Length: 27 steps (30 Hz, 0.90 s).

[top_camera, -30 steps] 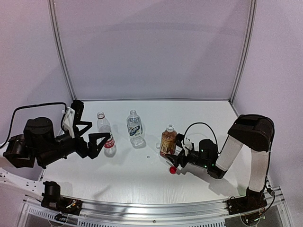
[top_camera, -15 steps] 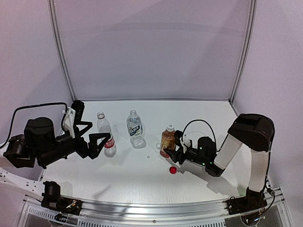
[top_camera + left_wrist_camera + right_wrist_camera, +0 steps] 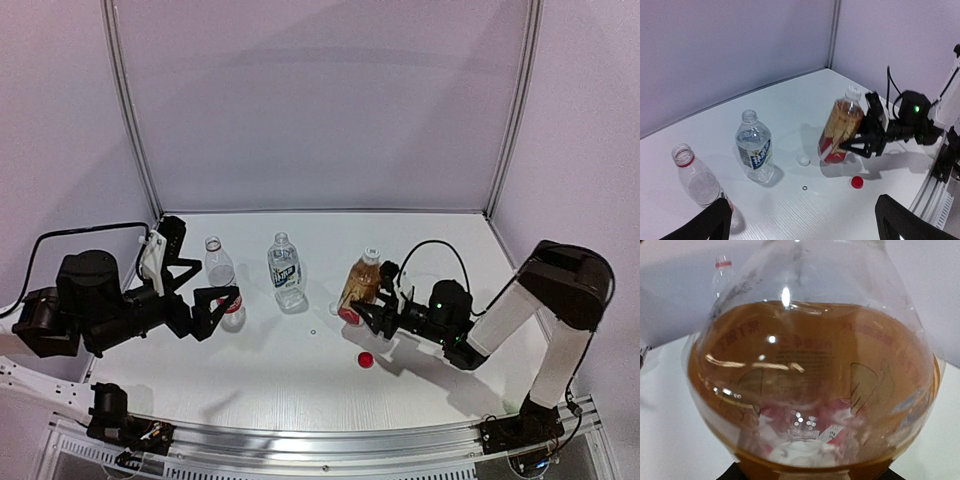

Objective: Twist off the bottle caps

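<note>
right claw (image 3: 372, 296) clamped low on tilted amber bottle (image 3: 360, 282) | white cap (image 3: 372, 254) on, at far end from claw | left claw (image 3: 220, 310) gaping | advice: grip firmly, twist cap squarely

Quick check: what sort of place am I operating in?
Likely a lab robot test cell: a white table, plain panel walls on metal posts, and three drink bottles set out as props.

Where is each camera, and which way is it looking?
Top: high behind the robot, looking down on the table; left arm and right arm show.
Left wrist: faces across at the amber bottle in the right gripper; its open fingers show below.
Right wrist: right against the amber bottle; fingers barely show.
Shared: all see the amber bottle.
</note>
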Each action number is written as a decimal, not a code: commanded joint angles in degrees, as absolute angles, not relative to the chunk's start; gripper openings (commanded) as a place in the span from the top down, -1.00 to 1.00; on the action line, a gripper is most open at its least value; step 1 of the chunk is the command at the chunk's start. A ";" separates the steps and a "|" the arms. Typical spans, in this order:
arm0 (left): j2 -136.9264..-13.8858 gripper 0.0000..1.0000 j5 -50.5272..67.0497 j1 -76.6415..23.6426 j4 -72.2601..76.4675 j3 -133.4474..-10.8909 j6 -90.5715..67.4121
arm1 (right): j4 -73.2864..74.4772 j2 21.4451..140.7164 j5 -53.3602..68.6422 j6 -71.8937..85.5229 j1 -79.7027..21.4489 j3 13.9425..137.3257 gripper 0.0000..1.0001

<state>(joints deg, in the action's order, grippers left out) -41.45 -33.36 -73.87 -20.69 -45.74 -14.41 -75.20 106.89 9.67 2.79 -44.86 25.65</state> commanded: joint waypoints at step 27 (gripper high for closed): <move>-60.53 -0.90 6.65 -63.64 -10.66 -62.75 -6.86 | -2.04 66.48 10.80 22.28 -63.10 45.42 -0.07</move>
